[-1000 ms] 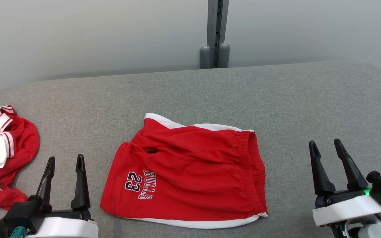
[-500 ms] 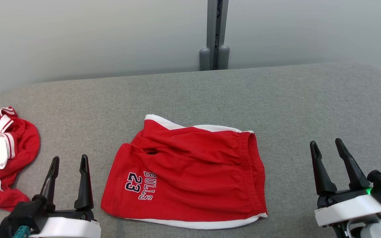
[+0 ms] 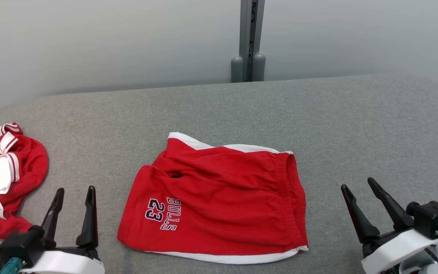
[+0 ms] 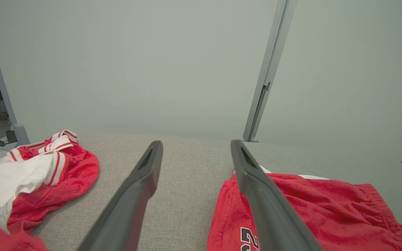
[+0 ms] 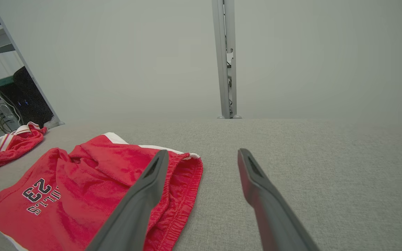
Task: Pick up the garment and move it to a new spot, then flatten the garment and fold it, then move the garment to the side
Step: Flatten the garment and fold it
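The garment (image 3: 219,201), red shorts with white trim and "BULLS 23" print, lies unfolded and a bit wrinkled on the grey table (image 3: 318,114), waistband to the right. It also appears in the left wrist view (image 4: 309,205) and the right wrist view (image 5: 92,184). My left gripper (image 3: 74,191) hovers open at the lower left, just left of the shorts' leg hem, holding nothing. To the right of the waistband, at the lower right, my right gripper (image 3: 357,183) is open and empty too. Neither gripper touches the shorts.
A second red and white garment (image 3: 2,171) lies crumpled at the table's left edge, also seen in the left wrist view (image 4: 30,177). A pale wall with a grey post (image 3: 247,42) stands behind the table. Grey table surface stretches bare behind and right of the shorts.
My right gripper has drawn back toward the near edge and tilted left. The left gripper has shifted slightly back and left. The shorts have not moved.
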Controlling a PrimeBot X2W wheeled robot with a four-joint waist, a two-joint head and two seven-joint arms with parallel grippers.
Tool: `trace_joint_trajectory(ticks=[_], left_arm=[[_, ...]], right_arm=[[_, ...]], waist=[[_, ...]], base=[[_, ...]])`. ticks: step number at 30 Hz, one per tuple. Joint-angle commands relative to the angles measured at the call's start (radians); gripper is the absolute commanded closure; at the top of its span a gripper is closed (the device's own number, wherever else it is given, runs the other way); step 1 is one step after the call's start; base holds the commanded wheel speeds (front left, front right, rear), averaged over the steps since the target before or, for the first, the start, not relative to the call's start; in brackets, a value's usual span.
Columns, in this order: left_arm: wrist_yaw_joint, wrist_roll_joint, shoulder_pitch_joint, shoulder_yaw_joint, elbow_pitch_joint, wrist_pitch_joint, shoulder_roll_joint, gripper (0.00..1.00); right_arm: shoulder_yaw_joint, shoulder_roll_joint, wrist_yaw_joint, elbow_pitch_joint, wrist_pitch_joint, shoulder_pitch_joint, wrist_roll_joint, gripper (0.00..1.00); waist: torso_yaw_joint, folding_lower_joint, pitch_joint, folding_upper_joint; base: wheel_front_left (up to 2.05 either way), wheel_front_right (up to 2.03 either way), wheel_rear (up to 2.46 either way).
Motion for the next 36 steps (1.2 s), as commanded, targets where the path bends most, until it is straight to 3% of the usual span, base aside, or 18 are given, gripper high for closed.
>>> trace_joint_trajectory(ticks=[1,8,15,29,36], left_arm=[[-0.011,-0.01,0.008,-0.001,0.011,0.043,0.031,0.0],[-0.029,-0.06,0.034,-0.041,0.022,0.285,0.076,0.0],[-0.024,-0.091,0.054,-0.067,0.01,0.448,0.095,0.0],[-0.04,-0.147,0.043,-0.118,0.022,0.578,0.126,0.0],[-0.053,-0.197,-0.049,-0.173,0.108,0.584,0.149,0.0]], right_arm=[[0.022,-0.039,0.0,0.003,0.029,0.01,0.028,0.0],[0.143,-0.109,0.0,-0.008,0.13,0.025,0.153,0.0],[0.247,-0.136,0.0,0.006,0.249,0.011,0.267,0.0],[0.371,-0.168,0.0,0.013,0.303,-0.034,0.364,0.0],[0.404,-0.165,0.0,0.032,0.3,-0.069,0.371,0.0]], waist=[[0.001,-0.0001,0.002,0.0],[0.009,-0.0001,0.021,0.0],[0.017,-0.0001,0.049,0.0],[0.025,-0.0001,0.073,0.0],[0.025,-0.0001,0.097,0.0]], base=[[0.0,0.0,0.0],[0.0,0.0,0.0],[0.0,0.0,0.0],[0.0,0.0,0.0],[0.0,0.0,0.0]])
